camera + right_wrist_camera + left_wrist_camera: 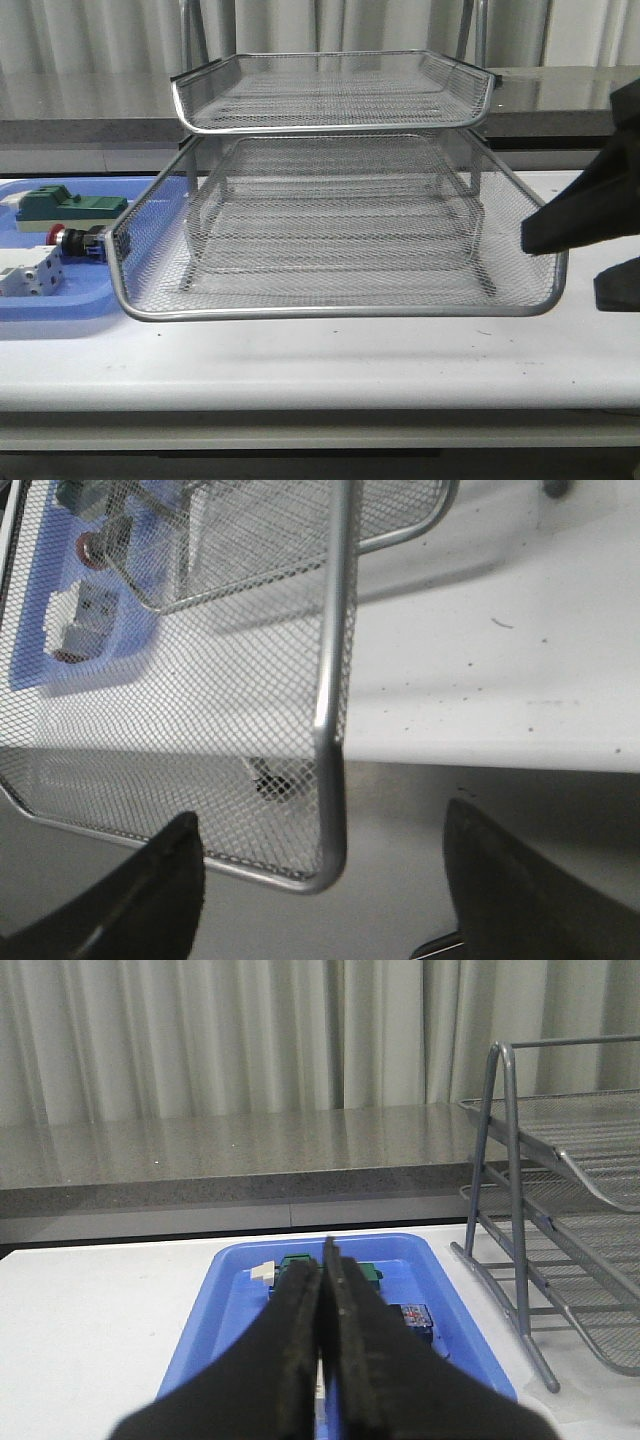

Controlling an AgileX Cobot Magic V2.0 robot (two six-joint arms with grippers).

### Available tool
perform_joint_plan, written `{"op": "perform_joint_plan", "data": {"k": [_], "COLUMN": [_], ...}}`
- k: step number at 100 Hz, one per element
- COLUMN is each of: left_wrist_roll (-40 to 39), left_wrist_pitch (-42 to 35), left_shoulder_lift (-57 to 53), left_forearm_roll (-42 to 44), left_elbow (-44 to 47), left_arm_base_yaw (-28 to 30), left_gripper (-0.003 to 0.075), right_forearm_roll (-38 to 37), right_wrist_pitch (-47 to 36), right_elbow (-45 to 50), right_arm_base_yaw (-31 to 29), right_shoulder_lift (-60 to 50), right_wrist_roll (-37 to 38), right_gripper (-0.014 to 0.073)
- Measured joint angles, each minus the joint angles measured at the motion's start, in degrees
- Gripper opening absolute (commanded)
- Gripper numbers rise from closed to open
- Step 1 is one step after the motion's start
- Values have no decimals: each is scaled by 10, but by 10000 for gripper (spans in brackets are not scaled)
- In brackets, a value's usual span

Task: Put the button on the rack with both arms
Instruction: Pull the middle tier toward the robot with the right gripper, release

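We see the button (76,240) lying on its side in the blue tray (60,305), red cap pointing away from the rack (335,200), long axis across the table. The left gripper (325,1290), fingers pressed together, is held high, pointing level toward that tray, and is the nearer one. The right gripper (320,870) is spread around the pulled-out lower shelf's rim. Mesh hides part of the button; the left wrist view shows only its blue-black body.

silver mesh rack (330,200) showing over white table (300,370); blue tray (240,1310) holding red-capped button (72,240), green block (65,205), white block (25,275)
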Motion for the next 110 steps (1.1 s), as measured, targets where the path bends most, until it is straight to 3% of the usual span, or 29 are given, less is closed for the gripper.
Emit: {"op": "perform_joint_plan", "data": {"k": [20, 48, 62, 87, 110], "left_wrist_roll": [0, 0, 0, 0, 0], "left_wrist_pitch": [0, 0, 0, 0, 0], "left_shoulder_lift": [0, 0, 0, 0, 0], "left_forearm_roll": [0, 0, 0, 0, 0], "left_elbow": [0, 0, 0, 0, 0], "left_arm_base_yaw": [0, 0, 0, 0, 0], "left_gripper": [-20, -20, -20, -20, -20], "right_forearm_roll": [-198, -532, -653, -723, -724], "right_wrist_pitch": [12, 139, 190, 250, 274], "right_elbow": [-35, -146, -184, -195, -195], "right_arm_base_yaw": [-19, -66, -74, -74, -74], "right_shoulder_lift": [-78, -166, -217, -326, -412], "right_wrist_roll": [139, 363, 445, 492, 494], "right_gripper": [516, 516, 516, 480, 188]}}
